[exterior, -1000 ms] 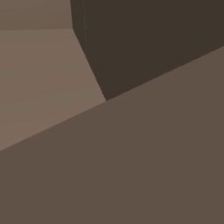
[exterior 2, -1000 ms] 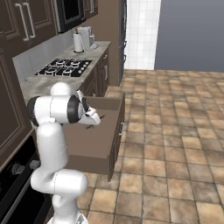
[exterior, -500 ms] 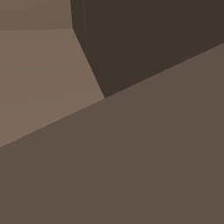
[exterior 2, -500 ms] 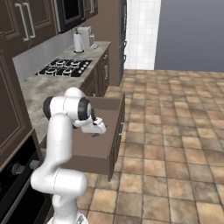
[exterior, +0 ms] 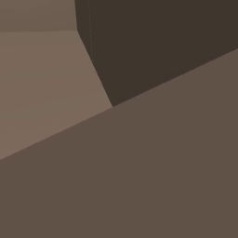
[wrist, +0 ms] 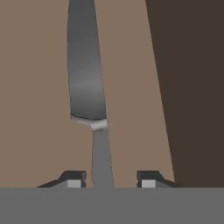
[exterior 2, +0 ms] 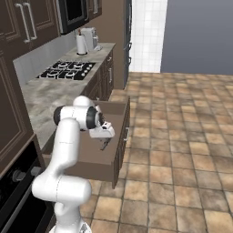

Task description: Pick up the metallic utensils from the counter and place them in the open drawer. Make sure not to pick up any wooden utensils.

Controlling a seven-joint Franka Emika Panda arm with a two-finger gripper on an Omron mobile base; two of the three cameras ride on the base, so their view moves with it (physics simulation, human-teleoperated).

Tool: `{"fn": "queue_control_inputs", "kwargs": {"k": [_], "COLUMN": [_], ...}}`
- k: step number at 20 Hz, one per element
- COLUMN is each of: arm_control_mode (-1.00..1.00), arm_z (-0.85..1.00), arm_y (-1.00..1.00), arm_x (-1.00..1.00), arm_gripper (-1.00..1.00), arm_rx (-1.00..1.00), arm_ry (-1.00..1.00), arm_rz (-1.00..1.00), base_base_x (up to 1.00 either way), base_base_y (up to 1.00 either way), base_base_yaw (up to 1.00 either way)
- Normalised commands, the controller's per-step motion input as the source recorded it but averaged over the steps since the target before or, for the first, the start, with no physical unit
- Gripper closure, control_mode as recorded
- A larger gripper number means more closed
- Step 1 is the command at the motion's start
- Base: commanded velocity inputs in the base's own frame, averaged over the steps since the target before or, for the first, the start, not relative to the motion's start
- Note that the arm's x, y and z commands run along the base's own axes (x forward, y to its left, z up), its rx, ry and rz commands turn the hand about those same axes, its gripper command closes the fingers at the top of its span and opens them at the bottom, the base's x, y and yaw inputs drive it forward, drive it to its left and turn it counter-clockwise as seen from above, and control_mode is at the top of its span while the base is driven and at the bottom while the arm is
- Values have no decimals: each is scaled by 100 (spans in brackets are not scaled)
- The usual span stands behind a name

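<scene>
A slim knife [wrist: 87,74] with a grey blade, one of the metallic utensils, lies along the tan floor of the open drawer [exterior 2: 113,157]. My gripper [wrist: 111,179] straddles its narrow neck. The left fingertip [wrist: 74,179] sits close to the knife and a gap shows on the right side, so the jaws stand open. In the right base view the gripper [exterior 2: 105,142] hangs low inside the drawer with the knife [exterior 2: 105,146] as a dark sliver under it. The wooden utensils are out of view.
The drawer's dark side wall [wrist: 192,87] runs close on the right of the hand view. A wall counter [exterior 2: 45,93] with a stove [exterior 2: 68,70] stretches behind the arm. Tiled floor [exterior 2: 182,150] lies to the drawer's right.
The hand has come down and forward into the drawer with the knife. The jaws have spread apart from the knife.
</scene>
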Motion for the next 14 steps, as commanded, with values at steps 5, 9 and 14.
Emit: {"fn": "queue_control_inputs", "kwargs": {"k": [5, 9, 14], "arm_control_mode": [-100, -100, -100], "arm_z": [99, 100, 100], "arm_y": [2, 0, -46], "arm_x": [-13, -33, -93], "arm_gripper": [-100, -100, -100], "arm_rx": [0, 0, 0], "arm_ry": [-3, 0, -1], "arm_rz": [0, 0, 0], "base_base_x": [0, 0, 0], "base_base_y": [0, 0, 0], "base_base_yaw": [0, 0, 0]}}
